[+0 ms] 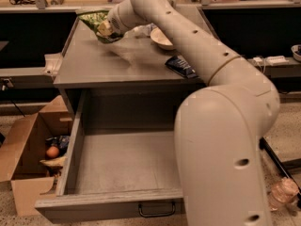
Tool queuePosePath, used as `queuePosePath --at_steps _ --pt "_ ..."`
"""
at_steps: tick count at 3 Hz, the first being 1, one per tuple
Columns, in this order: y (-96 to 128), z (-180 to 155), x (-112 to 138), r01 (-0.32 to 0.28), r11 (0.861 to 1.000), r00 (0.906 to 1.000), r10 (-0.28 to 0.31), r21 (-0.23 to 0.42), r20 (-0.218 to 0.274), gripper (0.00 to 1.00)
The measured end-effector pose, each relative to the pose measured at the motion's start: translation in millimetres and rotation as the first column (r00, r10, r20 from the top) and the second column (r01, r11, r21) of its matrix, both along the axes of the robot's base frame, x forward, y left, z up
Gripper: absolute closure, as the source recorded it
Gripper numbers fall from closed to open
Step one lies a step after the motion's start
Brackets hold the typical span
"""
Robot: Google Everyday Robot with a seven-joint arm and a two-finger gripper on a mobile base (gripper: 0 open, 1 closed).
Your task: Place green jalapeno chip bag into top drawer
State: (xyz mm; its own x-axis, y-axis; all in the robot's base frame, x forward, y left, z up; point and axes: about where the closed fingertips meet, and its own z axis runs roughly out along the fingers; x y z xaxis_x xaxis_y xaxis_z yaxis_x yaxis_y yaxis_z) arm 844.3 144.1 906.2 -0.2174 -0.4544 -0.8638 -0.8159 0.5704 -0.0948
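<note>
The green jalapeno chip bag (98, 23) is crinkly green with pale print and hangs tilted above the back left of the grey cabinet top (117, 65). My gripper (108, 28) is shut on the bag's right side, its fingers mostly hidden by the bag and the wrist. The bag's shadow lies on the top beneath it. The top drawer (70, 149) is pulled wide open below the cabinet top. Its grey inside is bare and its dark wire handle (155, 210) shows at the centre of the front panel. My arm sweeps from the lower right up across the view.
A pale bowl (161, 37) and a small dark blue wrapper (180, 66) lie on the cabinet top right of the bag. An open cardboard box (23, 149) with odds and ends stands on the floor at left. A plastic bottle (282, 192) lies at the lower right.
</note>
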Motion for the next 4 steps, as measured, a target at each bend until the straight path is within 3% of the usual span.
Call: queuePosePath --at_steps 1,2,3,4 --pt "-14 9 -35 0.021 0.996 0.9969 -0.028 0.090 0.074 1.00" --pt "-14 9 -35 0.018 0.996 0.9969 -0.025 0.089 0.074 1.00" --pt "-18 4 -48 -0.031 0.997 0.9962 0.025 0.076 0.083 1.00" --pt "-34 -8 -110 -0.175 0.983 0.9826 0.170 0.055 0.074 1.00"
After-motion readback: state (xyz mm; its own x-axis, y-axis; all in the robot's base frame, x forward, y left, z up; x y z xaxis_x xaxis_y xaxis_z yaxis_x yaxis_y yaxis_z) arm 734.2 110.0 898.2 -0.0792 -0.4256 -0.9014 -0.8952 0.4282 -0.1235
